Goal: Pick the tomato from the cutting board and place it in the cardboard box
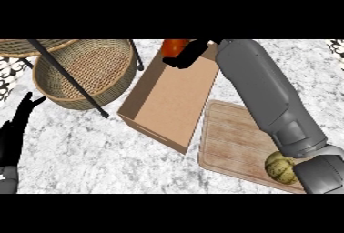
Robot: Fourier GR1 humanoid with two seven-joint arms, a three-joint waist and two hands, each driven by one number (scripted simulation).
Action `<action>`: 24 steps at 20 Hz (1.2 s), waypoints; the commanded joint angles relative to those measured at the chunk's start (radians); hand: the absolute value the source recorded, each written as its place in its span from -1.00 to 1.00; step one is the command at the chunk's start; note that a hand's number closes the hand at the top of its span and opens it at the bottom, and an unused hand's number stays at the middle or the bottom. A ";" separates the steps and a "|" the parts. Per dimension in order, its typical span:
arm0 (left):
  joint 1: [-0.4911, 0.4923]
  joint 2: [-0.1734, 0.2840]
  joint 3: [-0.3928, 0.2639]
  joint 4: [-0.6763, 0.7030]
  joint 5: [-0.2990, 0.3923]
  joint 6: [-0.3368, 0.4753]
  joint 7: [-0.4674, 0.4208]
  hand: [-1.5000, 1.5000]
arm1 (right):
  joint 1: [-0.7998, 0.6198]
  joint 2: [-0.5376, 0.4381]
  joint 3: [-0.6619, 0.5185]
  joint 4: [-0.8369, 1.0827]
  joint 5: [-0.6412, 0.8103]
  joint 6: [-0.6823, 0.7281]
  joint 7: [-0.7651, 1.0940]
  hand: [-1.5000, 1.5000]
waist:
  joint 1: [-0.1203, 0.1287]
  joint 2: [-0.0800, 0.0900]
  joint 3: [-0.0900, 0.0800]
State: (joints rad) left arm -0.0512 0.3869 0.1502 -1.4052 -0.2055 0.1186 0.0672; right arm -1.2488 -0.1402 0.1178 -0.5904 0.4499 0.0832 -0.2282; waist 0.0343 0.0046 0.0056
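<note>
Tomato [174, 46] sits curled in my right hand [187, 53] over the box's [171, 102] far end; I should lower before releasing.

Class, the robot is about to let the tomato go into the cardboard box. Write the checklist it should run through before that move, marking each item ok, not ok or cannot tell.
1. Tomato held by the right hand: ok, the fingers curl round it.
2. Tomato over the cardboard box: cannot tell; it shows at the box's far end, but its height and exact line-up are unclear from the head view.
3. Box interior free: ok, nothing shows inside.
4. Wicker basket out of the drop path: ok, it stands left of the box.
5. Left hand out of the way: ok, resting open at the left edge.
6. Cutting board: tomato gone; a yellowish round fruit lies on it.
</note>
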 commanded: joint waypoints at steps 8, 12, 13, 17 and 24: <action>-0.085 -0.042 -0.052 0.027 -0.036 -0.006 0.009 0.00 | -0.103 0.138 0.024 0.299 0.059 -0.253 0.066 1.00 | 0.044 0.024 -0.007; -0.094 -0.020 -0.028 0.042 -0.019 -0.030 0.007 0.00 | -0.128 0.140 -0.001 0.368 -0.006 -0.148 0.122 -1.00 | 0.041 0.022 -0.007; -0.110 -0.013 -0.039 0.040 -0.022 -0.045 0.008 0.00 | -0.070 0.140 0.014 0.367 -0.037 -0.201 0.091 -1.00 | 0.071 0.029 -0.007; -0.107 -0.032 -0.038 0.042 -0.022 -0.036 -0.004 0.00 | -0.094 0.140 -0.013 0.387 -0.067 -0.183 0.033 -1.00 | 0.064 0.028 -0.007; -0.126 -0.009 -0.007 0.029 -0.007 -0.052 0.042 0.00 | -0.092 0.140 -0.098 0.354 -0.138 -0.270 -0.129 -1.00 | 0.038 0.027 -0.005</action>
State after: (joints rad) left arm -0.1226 0.3705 0.1353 -1.3903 -0.2301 0.0887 0.0837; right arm -1.3398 -0.0006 0.0655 -0.2260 0.3484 -0.1533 -0.2803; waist 0.0942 0.0295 0.0032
